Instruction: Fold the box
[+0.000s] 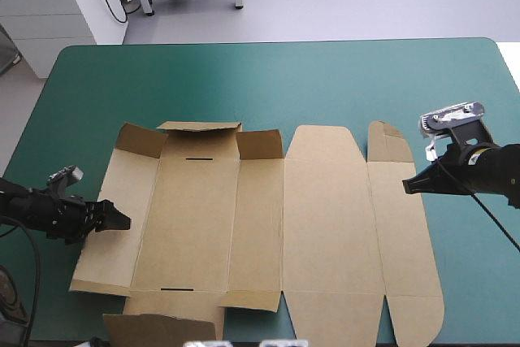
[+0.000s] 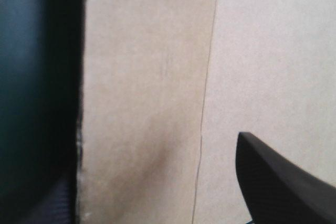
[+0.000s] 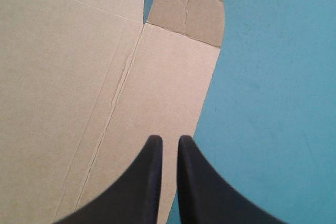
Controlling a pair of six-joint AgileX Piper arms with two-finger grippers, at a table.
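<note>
Teal-green cover (image 1: 284,79) bare beyond flat box (image 1: 325,217); we see left gripper (image 1: 122,221) spread wide at left edge, right gripper (image 1: 409,187) closed, empty, at right edge.

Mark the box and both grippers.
box (image 1: 325,217): high view, on the wide flat panel.
left gripper (image 1: 123,221): high view, at its fingertips, by the box's left edge.
right gripper (image 3: 168,140): right wrist view, between its fingertips, over the box's right edge.
</note>
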